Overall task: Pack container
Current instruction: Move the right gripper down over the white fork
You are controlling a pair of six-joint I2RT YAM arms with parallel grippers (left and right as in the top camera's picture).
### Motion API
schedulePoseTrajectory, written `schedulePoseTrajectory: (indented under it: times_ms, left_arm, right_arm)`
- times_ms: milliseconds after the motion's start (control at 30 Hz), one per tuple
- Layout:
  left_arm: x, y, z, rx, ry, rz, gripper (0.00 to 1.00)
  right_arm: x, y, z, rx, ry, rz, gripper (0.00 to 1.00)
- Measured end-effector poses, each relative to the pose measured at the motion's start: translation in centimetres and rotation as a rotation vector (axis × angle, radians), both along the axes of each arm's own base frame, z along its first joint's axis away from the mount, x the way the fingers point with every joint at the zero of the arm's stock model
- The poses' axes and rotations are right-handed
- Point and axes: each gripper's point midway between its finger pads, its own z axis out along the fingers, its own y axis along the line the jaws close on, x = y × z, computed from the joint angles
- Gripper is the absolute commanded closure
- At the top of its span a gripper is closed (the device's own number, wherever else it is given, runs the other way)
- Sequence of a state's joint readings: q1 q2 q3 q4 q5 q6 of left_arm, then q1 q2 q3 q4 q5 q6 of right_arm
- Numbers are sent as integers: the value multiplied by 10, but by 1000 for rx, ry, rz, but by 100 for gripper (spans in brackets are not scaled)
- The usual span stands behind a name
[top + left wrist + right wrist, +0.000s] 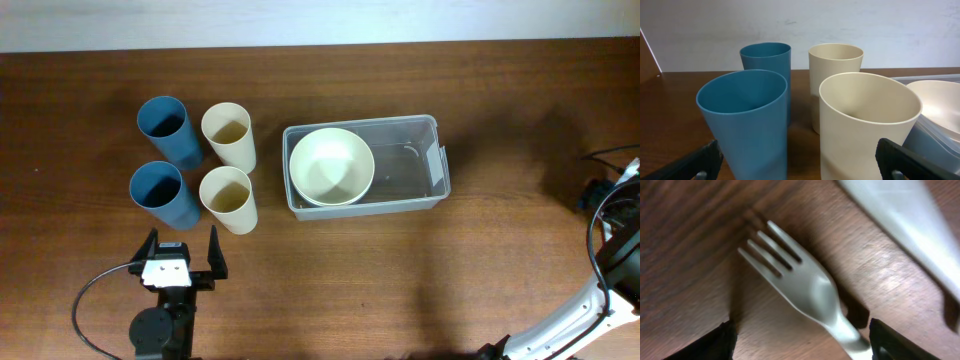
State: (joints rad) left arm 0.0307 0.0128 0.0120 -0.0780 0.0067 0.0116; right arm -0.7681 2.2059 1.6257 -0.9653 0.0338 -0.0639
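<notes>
REMOTE RIG, PACKING RUN: My right hand [799,339] is down at a white plastic fork [800,290] lying flat on the worktop [685,240]. Its jaws are spread to either side of the handle and grip nothing. A 2nd pale utensil [900,220], too blurred to name, lies near the fork.

I judge this to be the pick-up step for the cutlery. The next move calls for lining up on the thin handle, a firm close, then a carry to the clear container [405,175]. The container sits mid-worktop, with 1 cream bowl [332,167] filling the end nearer the cups and the labelled end bare.

My left hand [182,245] waits wide open and empty just short of 4 cups [228,198], 2 blue and 2 cream, crowded beside the container. Open wood lies on the container's labelled side, which I judge gives a clear approach over the rim. The flat fork leaves little for the fingers to get under.
</notes>
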Motion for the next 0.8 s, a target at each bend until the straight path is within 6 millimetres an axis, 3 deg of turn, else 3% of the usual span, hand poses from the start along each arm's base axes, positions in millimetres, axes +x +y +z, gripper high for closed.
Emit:
schedulePoseTrajectory:
  times_ms: [100,300,800]
  left_arm:
    - [0,0,0,0,0,0,0]
    - [0,0,0,0,0,0,0]
    - [0,0,0,0,0,0,0]
  right_arm:
    - [1,7,-1,34,-10,-46,24]
    - [-6,17,-2,73,21,-170,44]
    - [-28,48,-1,189,121,-312,48]
